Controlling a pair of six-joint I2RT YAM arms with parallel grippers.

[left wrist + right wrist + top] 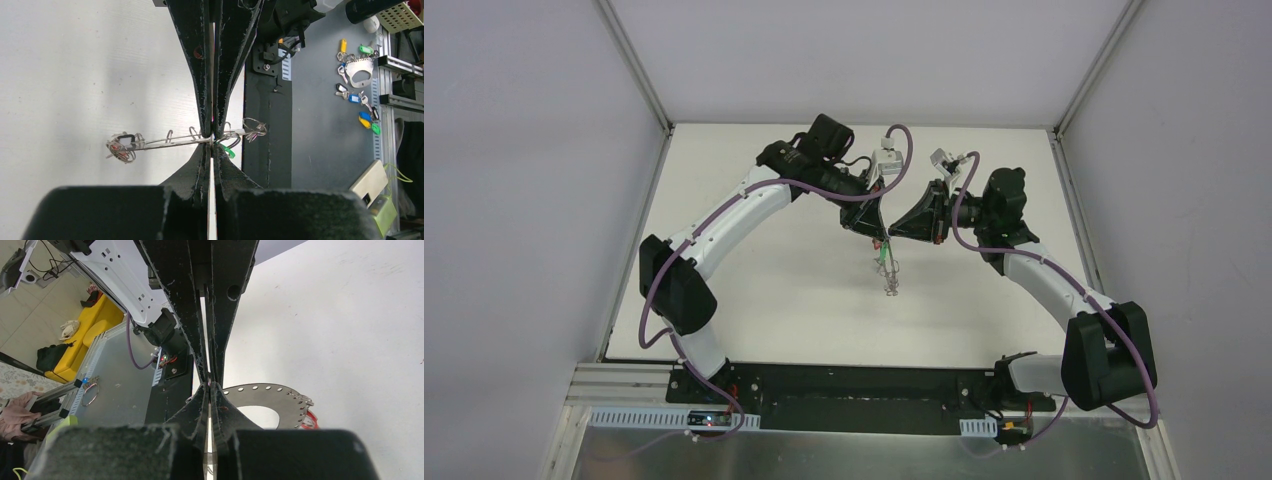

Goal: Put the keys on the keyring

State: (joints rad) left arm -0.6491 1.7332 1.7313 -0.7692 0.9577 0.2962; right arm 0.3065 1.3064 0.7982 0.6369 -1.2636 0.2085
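The keyring [889, 275] is a flat grey ring, held upright above the white table between my two gripper tips. In the left wrist view it is edge-on [165, 142]; in the right wrist view its flat holed face [280, 397] shows. A green key [228, 151] hangs by the pinch point and also shows in the top view [882, 258]. A red key [117, 150] and a dark-headed key [127, 140] hang at the far rim. My left gripper [212, 145] and right gripper [209, 385] meet tip to tip, both shut at the ring's rim; what each pinches is hidden.
The white table [774, 290] has enclosure walls on three sides. The black base plate [854, 385] runs along the near edge. Spare keys with coloured tags [357, 95] lie on a grey surface beyond the table.
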